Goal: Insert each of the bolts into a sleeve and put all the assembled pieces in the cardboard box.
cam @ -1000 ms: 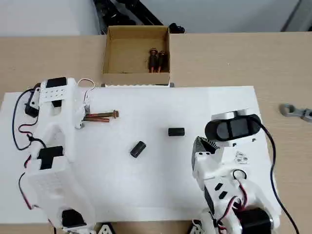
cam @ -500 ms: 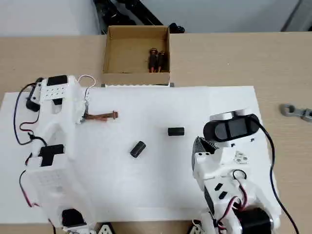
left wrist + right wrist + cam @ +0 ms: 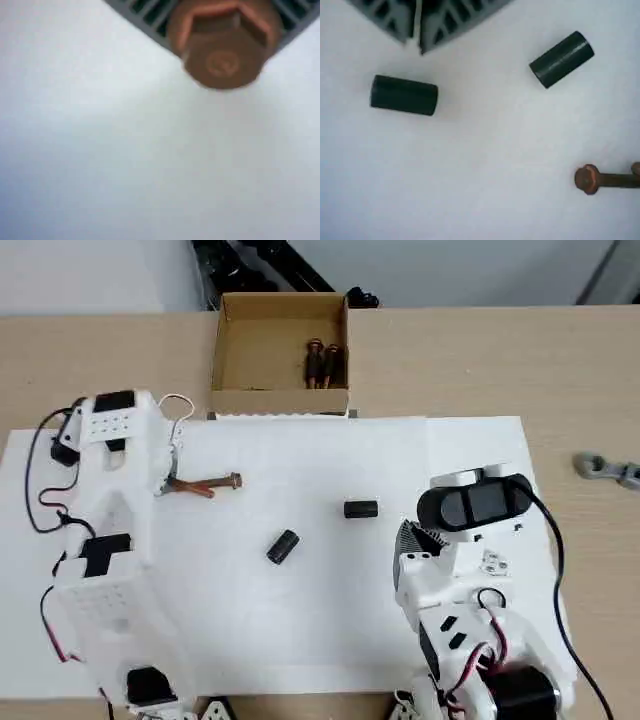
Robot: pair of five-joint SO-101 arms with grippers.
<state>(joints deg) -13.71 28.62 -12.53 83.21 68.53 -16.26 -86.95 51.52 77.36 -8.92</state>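
One bolt (image 3: 222, 55) is pinched in the left pincer (image 3: 168, 478); next, the right pincer (image 3: 416, 45), pressed together, must spread and grip the near sleeve (image 3: 404, 95) for insertion.

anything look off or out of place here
Nothing is spilled or damaged. The one stray is a wrench lying on the bare table off the white mat; the task has no use for it. The two bolts at the mat's left side lie at a slight angle to each other, not parallel.
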